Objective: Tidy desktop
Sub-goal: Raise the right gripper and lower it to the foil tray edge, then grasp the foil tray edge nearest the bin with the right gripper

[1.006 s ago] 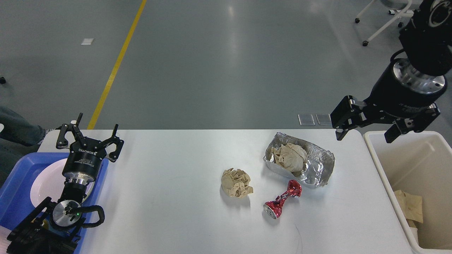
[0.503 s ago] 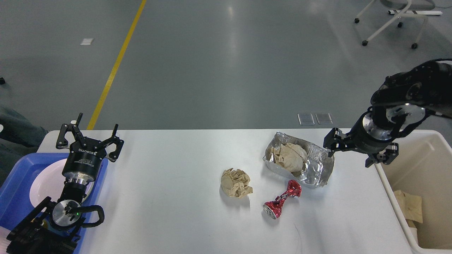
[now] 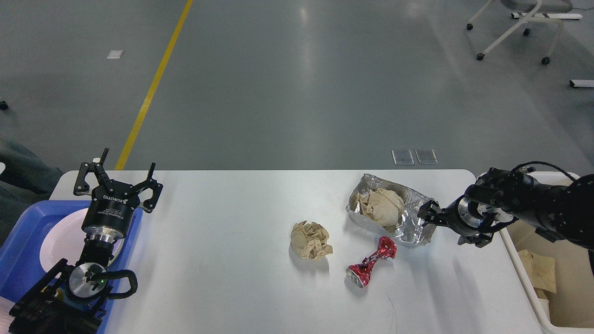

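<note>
The desktop (image 3: pixel 222 222) is a large white tabletop. On it lie a crumpled brown paper ball (image 3: pixel 311 240), a crushed red can (image 3: pixel 371 262) and a foil tray (image 3: pixel 413 229) holding another brown paper wad (image 3: pixel 380 206). My right gripper (image 3: pixel 442 226) is low over the table, pointing nearly straight down. It is open at the foil tray's right end, and its far finger overlaps the tray's rim. My left gripper (image 3: pixel 117 172) points level, away from me, and is open at the far left, holding nothing.
A cream bin (image 3: pixel 513 253) with paper scraps (image 3: pixel 538 271) inside stands off the desktop's right edge, under my right forearm. A blue tray (image 3: pixel 25 232) holding a white plate (image 3: pixel 58 239) sits at the left, beneath my left arm.
My right arm has come down from high above the bin and moved left, bringing its gripper to the foil tray's right end. The left arm and the objects have not moved.
</note>
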### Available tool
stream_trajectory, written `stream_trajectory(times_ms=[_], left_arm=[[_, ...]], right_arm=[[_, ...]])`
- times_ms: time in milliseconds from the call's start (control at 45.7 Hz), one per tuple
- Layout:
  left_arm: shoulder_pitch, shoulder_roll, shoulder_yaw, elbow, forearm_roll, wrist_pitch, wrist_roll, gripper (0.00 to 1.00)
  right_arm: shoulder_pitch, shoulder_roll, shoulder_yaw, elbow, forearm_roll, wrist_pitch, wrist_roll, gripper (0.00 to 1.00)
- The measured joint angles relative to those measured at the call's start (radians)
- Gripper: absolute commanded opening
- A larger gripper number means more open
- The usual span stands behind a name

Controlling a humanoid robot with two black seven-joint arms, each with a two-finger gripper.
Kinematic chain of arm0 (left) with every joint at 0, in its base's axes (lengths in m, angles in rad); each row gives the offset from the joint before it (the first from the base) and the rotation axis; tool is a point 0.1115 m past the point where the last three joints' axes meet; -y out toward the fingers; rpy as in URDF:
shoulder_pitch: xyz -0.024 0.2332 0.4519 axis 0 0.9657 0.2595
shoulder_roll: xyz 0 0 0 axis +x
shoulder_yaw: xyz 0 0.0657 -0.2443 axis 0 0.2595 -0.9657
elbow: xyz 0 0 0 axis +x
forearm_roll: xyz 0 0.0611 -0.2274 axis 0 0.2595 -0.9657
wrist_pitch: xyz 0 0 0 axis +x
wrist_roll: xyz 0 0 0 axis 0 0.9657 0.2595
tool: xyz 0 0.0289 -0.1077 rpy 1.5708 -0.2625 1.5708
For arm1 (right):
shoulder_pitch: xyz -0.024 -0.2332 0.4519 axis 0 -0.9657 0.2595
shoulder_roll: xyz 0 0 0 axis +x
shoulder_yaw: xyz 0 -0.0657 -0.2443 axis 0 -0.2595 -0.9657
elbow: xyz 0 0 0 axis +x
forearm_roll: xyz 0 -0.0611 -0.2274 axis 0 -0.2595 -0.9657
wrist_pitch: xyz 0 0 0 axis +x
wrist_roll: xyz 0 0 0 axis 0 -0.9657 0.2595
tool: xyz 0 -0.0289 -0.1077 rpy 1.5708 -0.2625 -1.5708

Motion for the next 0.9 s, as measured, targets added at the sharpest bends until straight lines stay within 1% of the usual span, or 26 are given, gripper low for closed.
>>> stream_trajectory(times_ms=[44, 175, 547, 656, 744, 897], left_arm=[[0.0, 0.0, 0.0, 0.0, 0.0, 0.0, 0.0, 0.96], [0.0, 0.0, 0.0, 0.0, 0.0, 0.0, 0.0, 0.96], [0.0, 0.0, -0.001, 0.0, 0.0, 0.0, 0.0, 0.96], [0.0, 0.0, 0.0, 0.0, 0.0, 0.0, 0.0, 0.96], [0.0, 0.0, 0.0, 0.0, 0.0, 0.0, 0.0, 0.96], [0.0, 0.0, 0.0, 0.0, 0.0, 0.0, 0.0, 0.96]], right_arm=[[-0.016, 0.004, 0.009, -0.004, 0.0, -0.044, 0.0, 0.99], [-0.034, 0.013, 0.017, -0.005, 0.005, -0.108, 0.0, 0.99], [-0.046, 0.023, 0.038, -0.012, 0.013, -0.129, -0.002, 0.99], [-0.058, 0.032, 0.05, -0.011, 0.013, -0.157, -0.002, 0.99], [-0.071, 0.038, 0.066, -0.011, 0.013, -0.185, -0.002, 0.96], [-0.09, 0.05, 0.091, -0.011, 0.013, -0.23, -0.004, 0.79]])
